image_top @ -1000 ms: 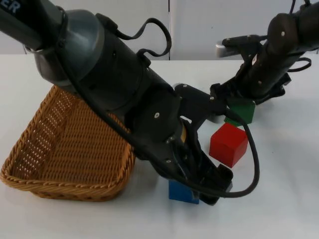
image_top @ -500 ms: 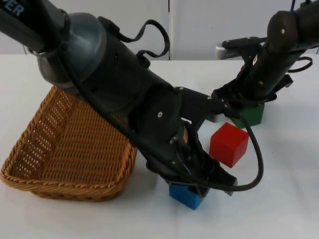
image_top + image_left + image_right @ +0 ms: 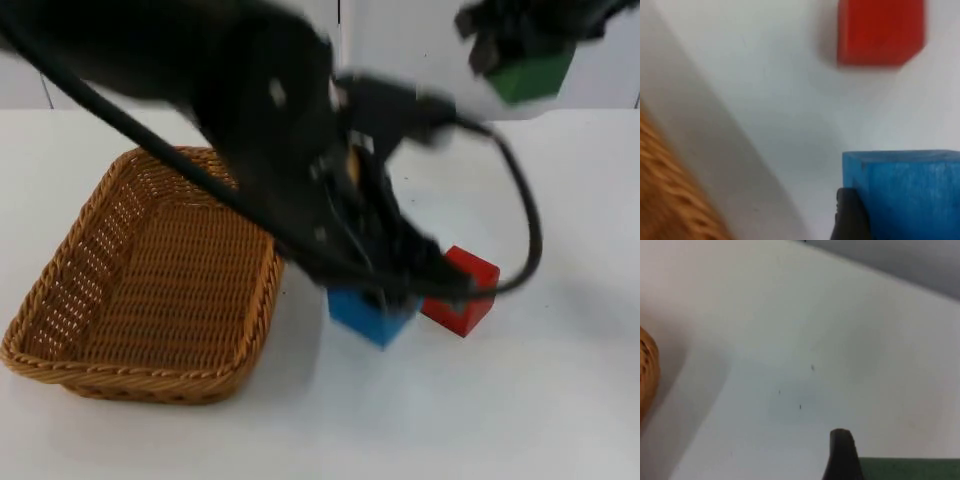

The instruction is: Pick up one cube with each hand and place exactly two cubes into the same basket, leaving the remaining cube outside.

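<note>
From the top view, the left pincer (image 3: 385,300) pinches the blue cube (image 3: 370,315) and holds it well above the white table (image 3: 560,400), right beside the basket (image 3: 140,290) and touching nothing else. The red cube (image 3: 462,292) sits on the table just beside it. The right pincer (image 3: 515,55) holds the green cube (image 3: 530,75) high up (in front of the grey wall).

In the left wrist view, a black fingertip (image 3: 850,217) presses the blue cube's side. The red cube lies further off.

In the right wrist view, a fingertip (image 3: 841,452) touches the green cube.
</note>
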